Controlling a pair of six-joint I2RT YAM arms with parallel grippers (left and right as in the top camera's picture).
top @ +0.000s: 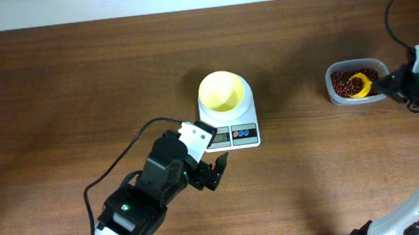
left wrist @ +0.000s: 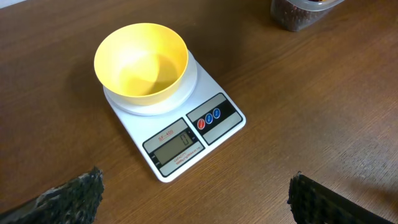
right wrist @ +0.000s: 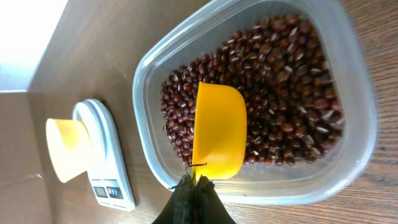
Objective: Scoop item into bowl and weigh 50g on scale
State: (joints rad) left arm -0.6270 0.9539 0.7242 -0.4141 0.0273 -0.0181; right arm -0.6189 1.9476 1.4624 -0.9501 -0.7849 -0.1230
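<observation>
While the overhead view blurs the scale's front panel, the left wrist view shows its display reading 0, under faint print that looks like SF-400. The pale-yellow bowl sits on the scale. The right wrist view best resolves the beans, heaped in a clear tub well apart from the scale. The right gripper is clenched on the yellow scoop, hiding its handle. The left gripper hangs near the scale, released, its fingers cut off.
</observation>
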